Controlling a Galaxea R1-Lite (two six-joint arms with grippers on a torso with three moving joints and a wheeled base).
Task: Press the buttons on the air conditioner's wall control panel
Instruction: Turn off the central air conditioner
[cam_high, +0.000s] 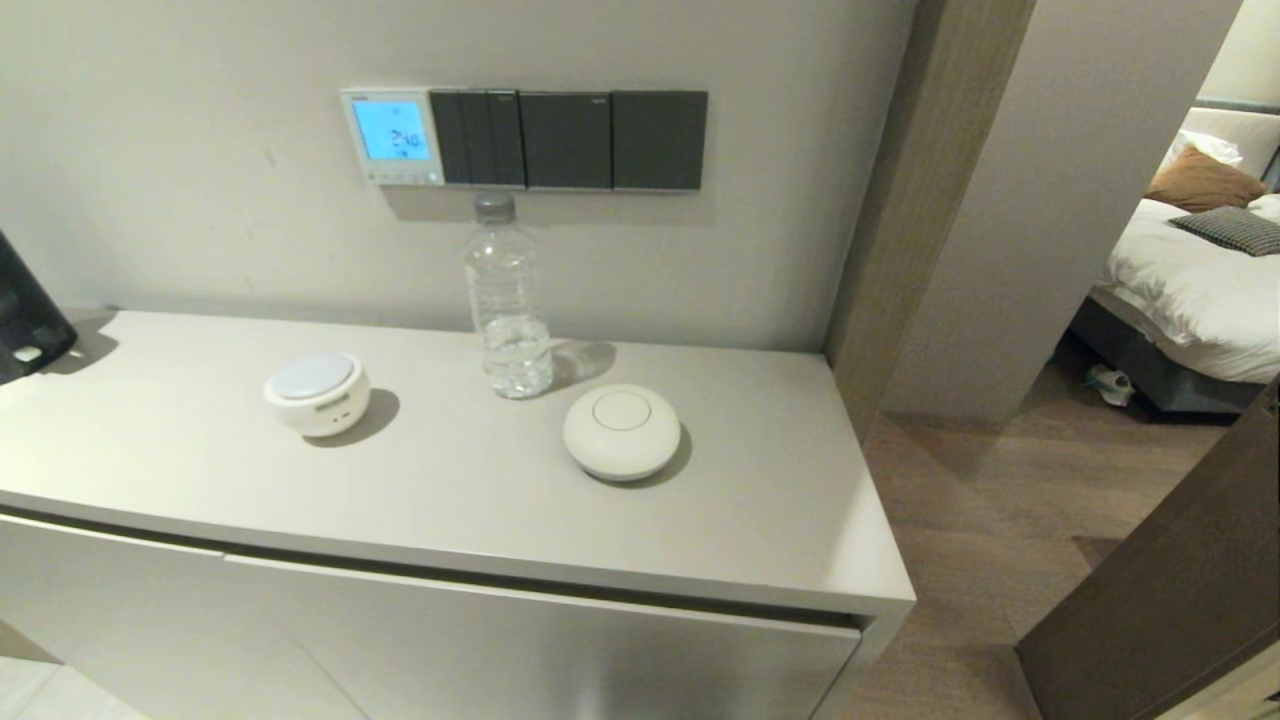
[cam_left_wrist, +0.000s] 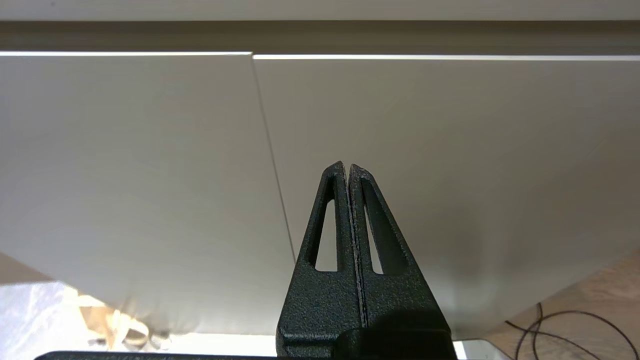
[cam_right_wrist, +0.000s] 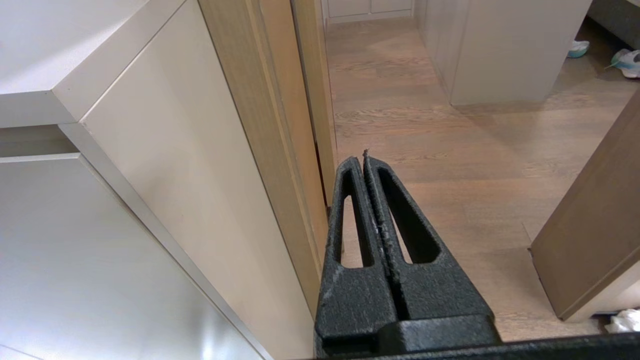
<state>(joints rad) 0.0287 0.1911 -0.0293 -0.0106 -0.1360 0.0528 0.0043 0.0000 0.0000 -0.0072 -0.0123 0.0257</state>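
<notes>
The air conditioner's wall control panel (cam_high: 392, 136) is a small white-framed square with a glowing light-blue screen, on the wall above the cabinet at the left end of a row of switch plates. Its buttons (cam_high: 403, 177) form a pale row along the bottom strip. Neither gripper shows in the head view. My left gripper (cam_left_wrist: 347, 167) is shut and empty, low in front of the cabinet doors (cam_left_wrist: 150, 165). My right gripper (cam_right_wrist: 364, 159) is shut and empty, low beside the cabinet's right end, above the wooden floor (cam_right_wrist: 450, 125).
Three dark grey switch plates (cam_high: 570, 140) sit right of the panel. On the cabinet top (cam_high: 150, 440) stand a clear water bottle (cam_high: 507, 300) just below the switches, a white round device (cam_high: 316, 393) and a white dome (cam_high: 621, 432). A dark object (cam_high: 25, 300) is at the left edge.
</notes>
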